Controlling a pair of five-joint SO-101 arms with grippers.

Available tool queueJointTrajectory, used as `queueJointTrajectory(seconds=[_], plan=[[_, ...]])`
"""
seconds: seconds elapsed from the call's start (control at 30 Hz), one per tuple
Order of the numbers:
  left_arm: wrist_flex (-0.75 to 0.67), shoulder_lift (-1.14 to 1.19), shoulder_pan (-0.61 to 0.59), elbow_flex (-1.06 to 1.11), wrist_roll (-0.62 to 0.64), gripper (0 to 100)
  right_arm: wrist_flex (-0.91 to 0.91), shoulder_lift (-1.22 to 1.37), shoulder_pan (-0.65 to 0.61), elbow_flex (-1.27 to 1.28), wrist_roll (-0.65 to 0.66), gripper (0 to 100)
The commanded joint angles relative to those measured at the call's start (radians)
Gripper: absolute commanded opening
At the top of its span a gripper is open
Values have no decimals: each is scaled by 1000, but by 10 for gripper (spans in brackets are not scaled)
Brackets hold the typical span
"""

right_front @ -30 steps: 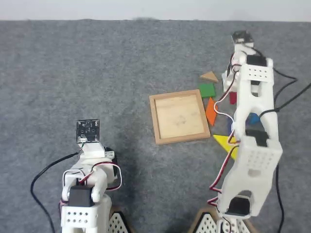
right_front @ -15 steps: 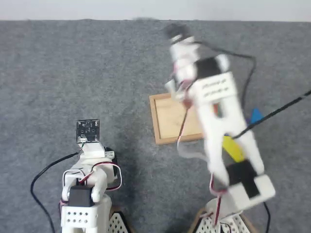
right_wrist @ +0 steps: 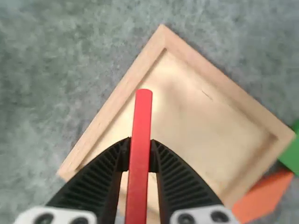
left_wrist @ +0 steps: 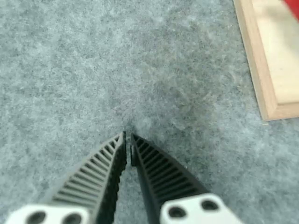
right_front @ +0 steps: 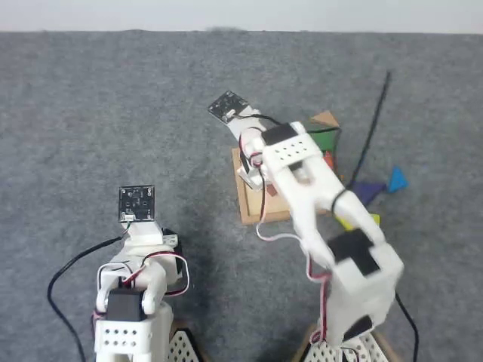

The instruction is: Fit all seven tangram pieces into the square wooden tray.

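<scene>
The square wooden tray [right_wrist: 117, 102] lies on the grey carpet with its floor bare. My right gripper [right_wrist: 139, 142] hangs over the tray's left part, shut on a red piece [right_wrist: 141, 116] held on edge. From above, the right arm [right_front: 302, 181] covers most of the tray [right_front: 243, 205]. Right of the tray lie a tan triangle [right_front: 326, 118], a green piece [right_front: 324, 136], an orange piece [right_wrist: 261, 196], a purple piece [right_front: 367, 190], a blue triangle [right_front: 396, 179] and a yellow piece [right_front: 361, 222]. My left gripper [left_wrist: 127, 137] is shut and empty over carpet, apart from the tray corner [left_wrist: 266, 70].
The left arm [right_front: 136, 286] stays folded at the near left edge. Open grey carpet stretches left of and behind the tray. A black cable [right_front: 373, 128] runs over the pieces on the right.
The right arm has swung left from the pieces beside the tray to above the tray, carrying the red piece. The left arm has not moved.
</scene>
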Motion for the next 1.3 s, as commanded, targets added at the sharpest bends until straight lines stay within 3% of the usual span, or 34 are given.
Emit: queueJointTrajectory(seconds=[0.0,0.33,0.5,0.83,1.0,1.13,1.27], plan=[[2,-20,-6,-12,-11,14,-16,88,-10,-153,9,25],[2,-20,-6,-12,-11,14,-19,131,22,-213,-63,202],[2,-20,-6,-12,-11,14,-12,2,39,-210,-57,203],[2,-20,-6,-12,-11,14,7,-51,197,-213,-55,203],[2,-20,-6,-12,-11,14,53,-170,202,-178,-55,201],[2,-20,-6,-12,-11,14,44,-314,136,54,-57,146],[2,-20,-6,-12,-11,14,-153,-367,124,351,-63,61]])
